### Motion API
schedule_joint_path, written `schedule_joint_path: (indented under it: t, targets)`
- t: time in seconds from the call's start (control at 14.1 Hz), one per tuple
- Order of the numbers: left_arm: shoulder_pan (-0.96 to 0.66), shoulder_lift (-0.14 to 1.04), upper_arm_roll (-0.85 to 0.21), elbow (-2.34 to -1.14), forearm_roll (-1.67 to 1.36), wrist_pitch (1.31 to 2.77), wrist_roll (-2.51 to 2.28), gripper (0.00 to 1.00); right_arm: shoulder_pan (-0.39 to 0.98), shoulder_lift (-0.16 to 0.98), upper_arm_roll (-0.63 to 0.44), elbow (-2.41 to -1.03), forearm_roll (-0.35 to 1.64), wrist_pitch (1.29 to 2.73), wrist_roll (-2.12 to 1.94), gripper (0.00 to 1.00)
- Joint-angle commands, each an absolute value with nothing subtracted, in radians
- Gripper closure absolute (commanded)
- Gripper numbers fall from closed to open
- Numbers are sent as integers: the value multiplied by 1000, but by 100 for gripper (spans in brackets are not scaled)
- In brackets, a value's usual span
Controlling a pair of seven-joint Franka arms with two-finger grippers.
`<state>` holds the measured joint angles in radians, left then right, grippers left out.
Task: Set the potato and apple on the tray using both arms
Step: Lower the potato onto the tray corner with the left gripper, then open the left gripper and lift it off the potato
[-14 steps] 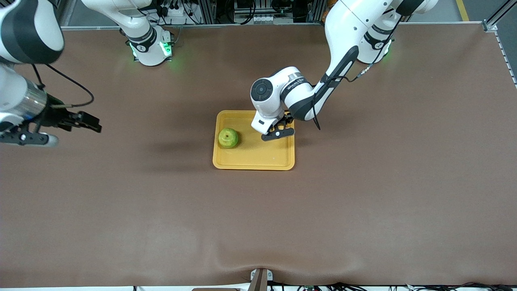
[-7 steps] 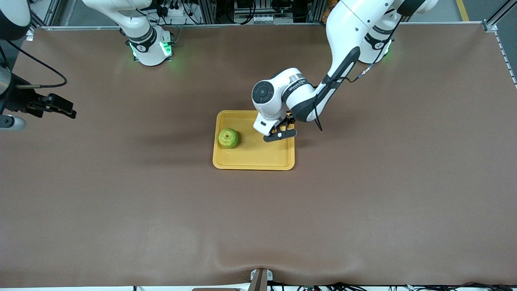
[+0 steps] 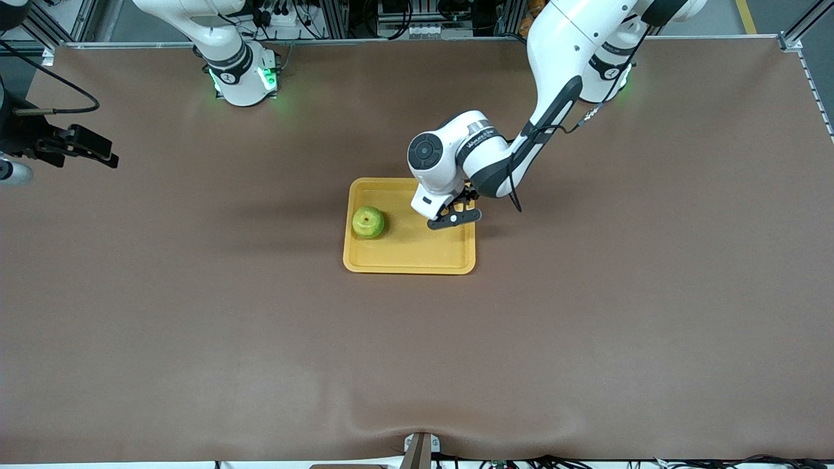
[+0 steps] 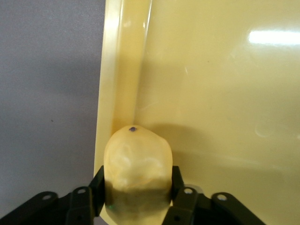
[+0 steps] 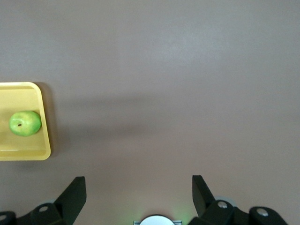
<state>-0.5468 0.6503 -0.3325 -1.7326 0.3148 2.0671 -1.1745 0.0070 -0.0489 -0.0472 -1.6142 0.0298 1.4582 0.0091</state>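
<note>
Pinching the potato [image 4: 136,171] low against the tray [image 3: 404,257] rim, the left gripper [image 4: 136,201] risks rolling it off the tray toward the table on release, while the right gripper [image 5: 138,192] waits spread wide over bare table.

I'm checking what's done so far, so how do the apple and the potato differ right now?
The apple is round and bright green; the potato is oblong and pale yellow. The apple sits free on the tray, toward the right arm's end; the potato is between the left claw's fingers, by the tray's rim at the left arm's end. The right claw is open, far from the apple. Both fruits are at the tray.
</note>
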Motion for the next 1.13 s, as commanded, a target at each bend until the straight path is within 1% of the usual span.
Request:
schedule_joint_path:
  t: [0.0,0.28,0.42,0.57,0.85,1.06]
  targets:
    - [-551,653,-328,-1720,333,2051,-1180,0,-15,-55,-41,-1559,54,1419,1,0]
    - [-546,641,-327,-1717,333,2046,-1177,0,-15,-48,-40,-1519,38,1417,12,0]
    - [-540,620,-327,-1701,333,2005,-1170,0,-26,-46,-43,-1519,51,1417,8,0]
    - [-525,586,-328,-1652,333,1912,-1160,0,-26,-40,-43,-1517,49,1419,5,0]
    - [-482,516,-328,-1501,319,1691,-1053,0,-29,-41,-43,-1513,34,1405,8,0]
    - [-385,408,-331,-1479,318,1618,-962,0,-32,-40,-43,-1513,34,1404,9,0]
